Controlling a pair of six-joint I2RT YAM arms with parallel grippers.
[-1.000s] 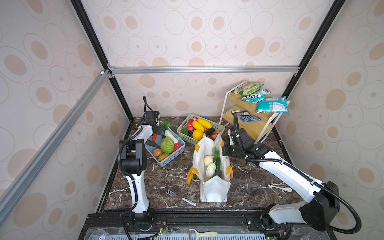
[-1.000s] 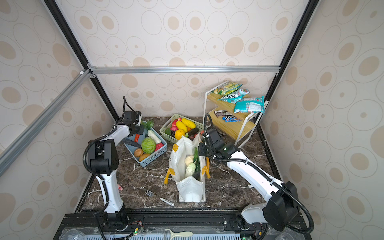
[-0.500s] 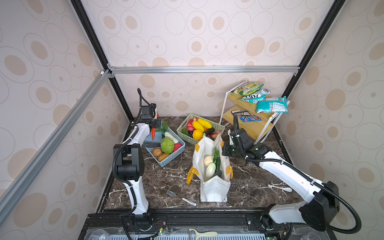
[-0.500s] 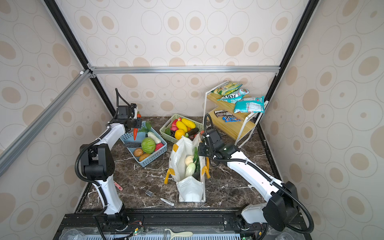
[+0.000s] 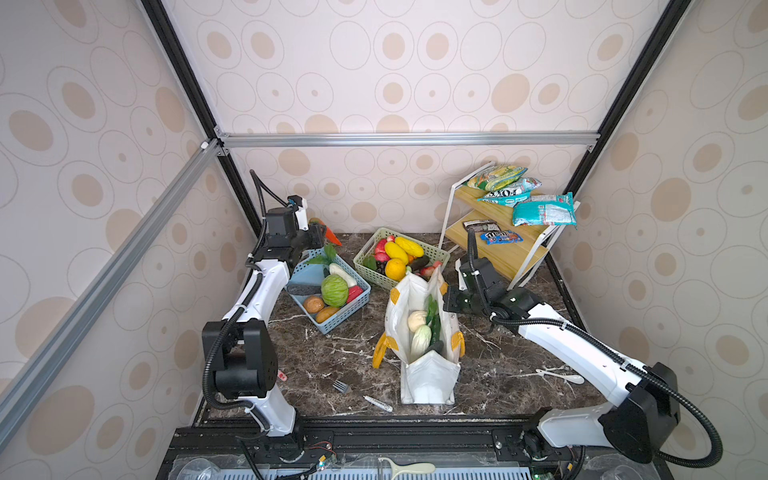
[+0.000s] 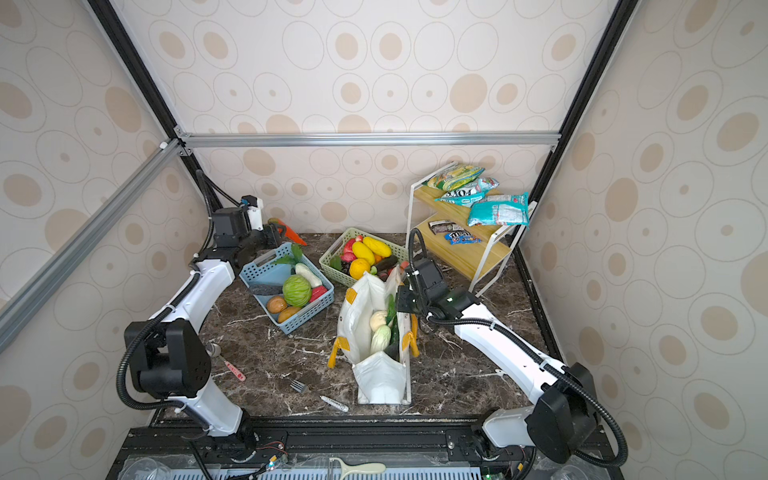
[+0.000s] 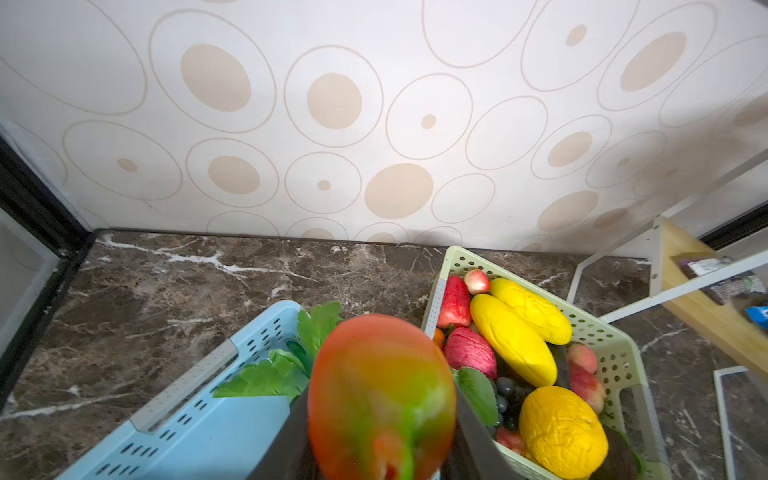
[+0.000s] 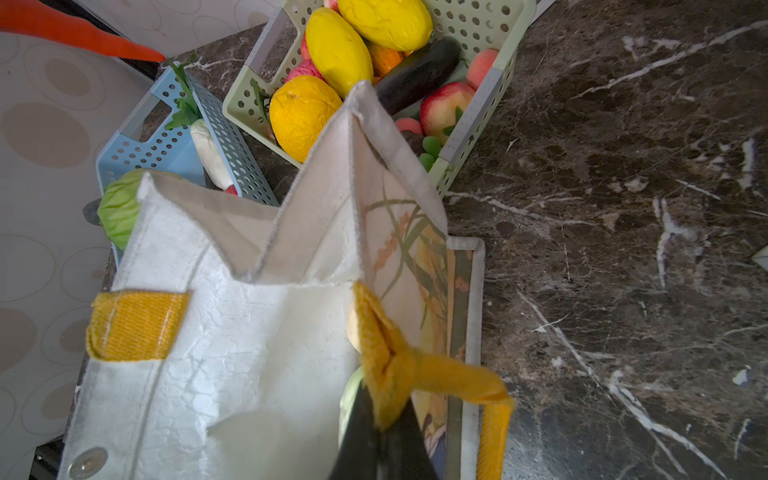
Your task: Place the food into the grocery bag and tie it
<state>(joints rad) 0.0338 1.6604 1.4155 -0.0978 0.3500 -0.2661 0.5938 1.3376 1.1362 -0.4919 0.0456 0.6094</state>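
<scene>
The left gripper (image 5: 314,240) is closed on the red-orange carrot (image 7: 382,386), one jaw on each flank, and holds it in the air above the far end of the blue basket (image 5: 349,309). The right gripper (image 8: 380,436) is clamped on one yellow strap handle (image 8: 390,365) of the grocery bag (image 5: 424,374), at the bag's rim.

Handling, as judged:
- Carrot – probably hollow plastic: light, rigid, smooth. The tapered body may slip, so grip is best kept on the thick part.
- Bag – soft canvas. The walls sag unless the mouth is held apart. The straps are the firm points to take hold of, and also the parts to tie.

Count:
- Food in the bag, four: beige knobbly ball (image 5: 417,321), pale cabbage (image 5: 420,338), dark green cucumber (image 5: 436,332), green leaf (image 5: 431,307).
- Food in a gripper, one.
- Strap handles, two.
- Baskets, two: blue and green basket (image 5: 365,247).
</scene>
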